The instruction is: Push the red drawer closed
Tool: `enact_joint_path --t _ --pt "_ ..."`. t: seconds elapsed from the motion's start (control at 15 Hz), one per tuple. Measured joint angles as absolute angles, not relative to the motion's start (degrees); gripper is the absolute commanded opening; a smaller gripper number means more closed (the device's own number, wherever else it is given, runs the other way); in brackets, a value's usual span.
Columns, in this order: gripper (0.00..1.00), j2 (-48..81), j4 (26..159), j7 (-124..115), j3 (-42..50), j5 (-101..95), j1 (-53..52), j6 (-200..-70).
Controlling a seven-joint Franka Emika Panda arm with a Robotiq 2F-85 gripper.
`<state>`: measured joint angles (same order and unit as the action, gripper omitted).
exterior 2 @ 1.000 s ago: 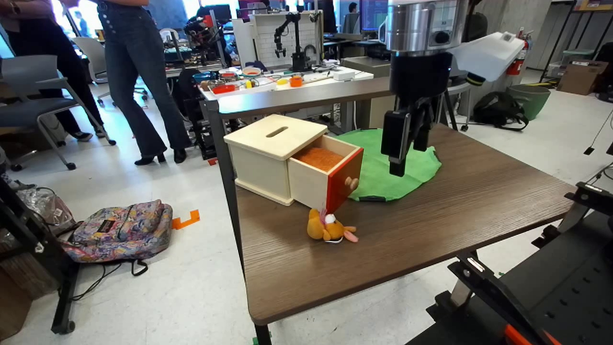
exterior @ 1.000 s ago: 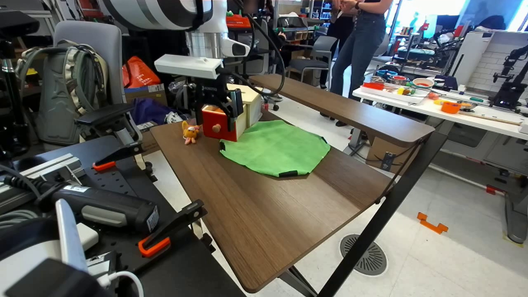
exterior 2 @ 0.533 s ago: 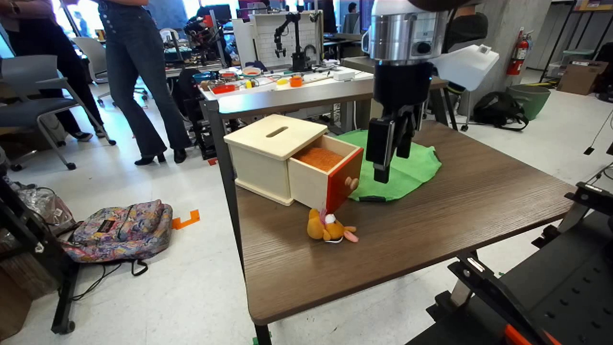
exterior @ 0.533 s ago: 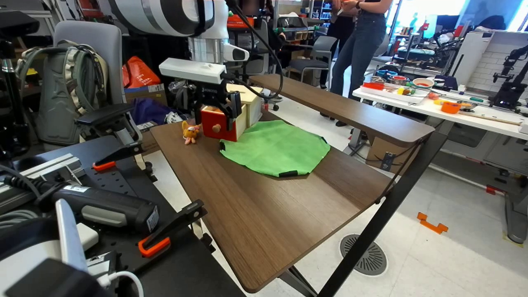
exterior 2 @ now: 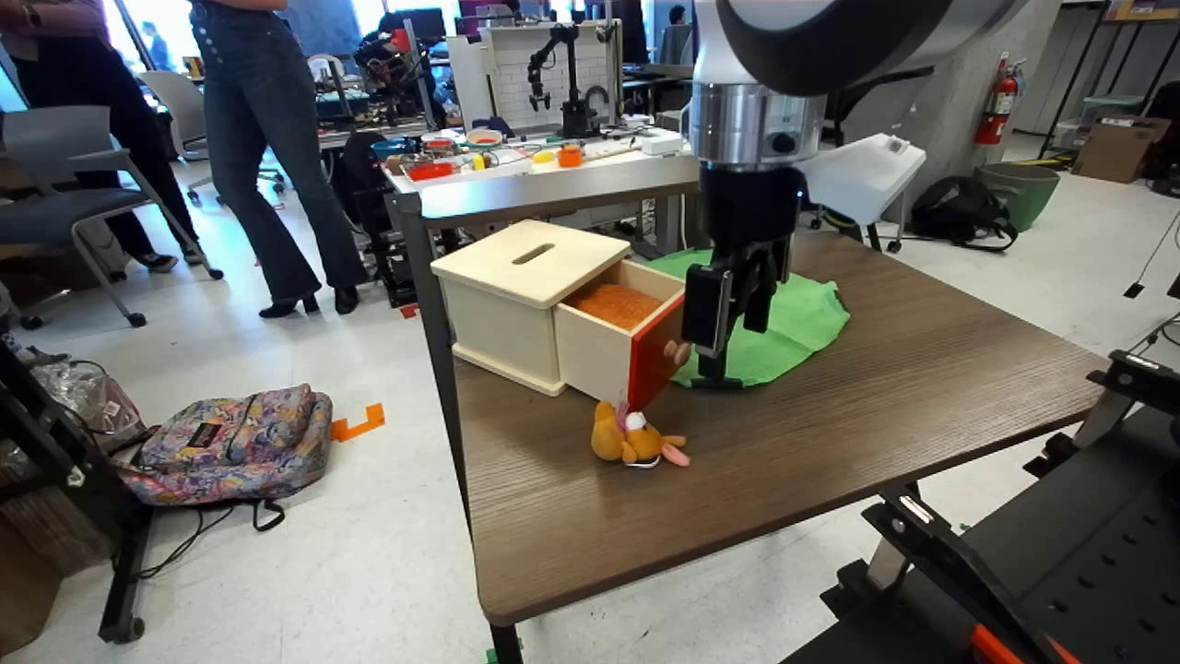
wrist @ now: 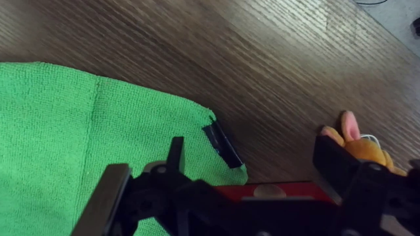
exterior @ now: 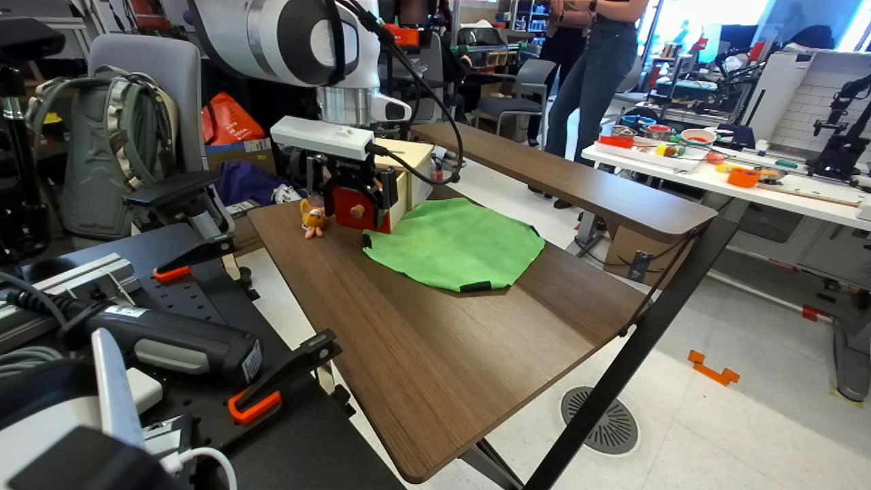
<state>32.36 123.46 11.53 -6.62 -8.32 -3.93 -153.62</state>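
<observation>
The red drawer [exterior 2: 655, 358] stands pulled out of the small box with a light wooden top [exterior 2: 535, 263], and orange material shows inside it. Its pale knob [exterior 2: 678, 352] faces the gripper. My gripper [exterior 2: 735, 346] hangs pointing down just in front of the red front. Its fingers are spread apart and hold nothing. In an exterior view the gripper [exterior: 357, 211] partly covers the drawer front [exterior: 350, 219]. In the wrist view a strip of the drawer's red front [wrist: 295, 190] and the knob [wrist: 269, 191] show between the open fingers. Whether the gripper touches the drawer I cannot tell.
A green cloth [exterior 2: 793, 323] lies on the brown table [exterior 2: 830, 406] beside the drawer, with a black-taped edge. A small orange plush toy [exterior 2: 631, 438] lies at the drawer's near corner, close to one finger in the wrist view. A raised shelf [exterior 2: 572, 194] runs behind the box.
My gripper has moved down and closer to the drawer front, leftward in an exterior view. The drawer, toy and cloth have not moved.
</observation>
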Motion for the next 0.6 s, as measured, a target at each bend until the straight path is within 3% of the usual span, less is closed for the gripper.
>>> enact_joint_path --t 0.4,0.47,0.53,0.6 --pt "1.0 34.4 122.5 10.6 -6.6 -8.4 -5.3 -155.3" --pt "0.75 34.6 122.4 10.3 -6.6 -8.4 -5.7 -156.0" --pt "0.74 34.7 122.3 9.8 -6.5 -8.5 -6.1 -156.9" --pt "0.65 34.8 122.2 9.4 -6.3 -8.6 -6.6 -157.7"
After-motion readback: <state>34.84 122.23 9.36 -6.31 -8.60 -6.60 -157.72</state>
